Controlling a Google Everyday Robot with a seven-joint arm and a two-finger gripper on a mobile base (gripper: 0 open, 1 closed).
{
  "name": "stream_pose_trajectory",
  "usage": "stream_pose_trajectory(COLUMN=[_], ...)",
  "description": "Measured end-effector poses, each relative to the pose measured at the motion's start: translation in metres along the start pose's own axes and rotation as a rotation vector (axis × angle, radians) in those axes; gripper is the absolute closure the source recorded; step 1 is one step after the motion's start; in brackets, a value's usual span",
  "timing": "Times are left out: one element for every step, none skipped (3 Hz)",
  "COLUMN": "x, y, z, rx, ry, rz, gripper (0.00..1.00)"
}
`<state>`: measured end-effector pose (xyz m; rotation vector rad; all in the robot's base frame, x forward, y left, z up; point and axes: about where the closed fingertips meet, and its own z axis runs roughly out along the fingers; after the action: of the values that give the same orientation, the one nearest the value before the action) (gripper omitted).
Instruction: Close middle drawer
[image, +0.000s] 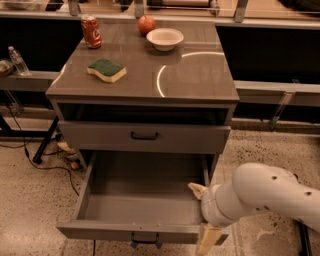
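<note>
The middle drawer (142, 200) of the grey cabinet is pulled far out, and its plain grey box is empty. Its front panel (110, 231) faces me at the bottom, with the small black handle (145, 238) at its centre. My gripper (202, 215) is at the drawer's front right corner, on the white arm (270, 195) that comes in from the right. It is open. One cream finger (196, 189) lies over the inside of the drawer and the other (207, 241) hangs outside the front panel. The lowest drawer is hidden below.
The top drawer (100, 136) is shut. On the cabinet top (200, 75) are a green-and-yellow sponge (106, 70), a red can (91, 31), an apple (146, 24) and a white bowl (165, 38). A water bottle (18, 61) stands at the left. Cables (50, 165) lie on the floor.
</note>
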<state>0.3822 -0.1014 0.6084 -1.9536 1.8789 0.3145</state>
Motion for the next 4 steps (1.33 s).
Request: stream_pose_trajectory(x=[-0.004,-0.006,0.003,0.013], y=[-0.007,-0.018,-0.021,-0.021], z=[0.045,0.080,0.113,0.143], rx=[0.028,0.060,0.079,0.094], ry=[-0.028,-0.055,-0.060,-0.066], rz=[-0.026,-0.040,-0.035,-0.021], gripper=[0.00,0.00,0.00,0.00])
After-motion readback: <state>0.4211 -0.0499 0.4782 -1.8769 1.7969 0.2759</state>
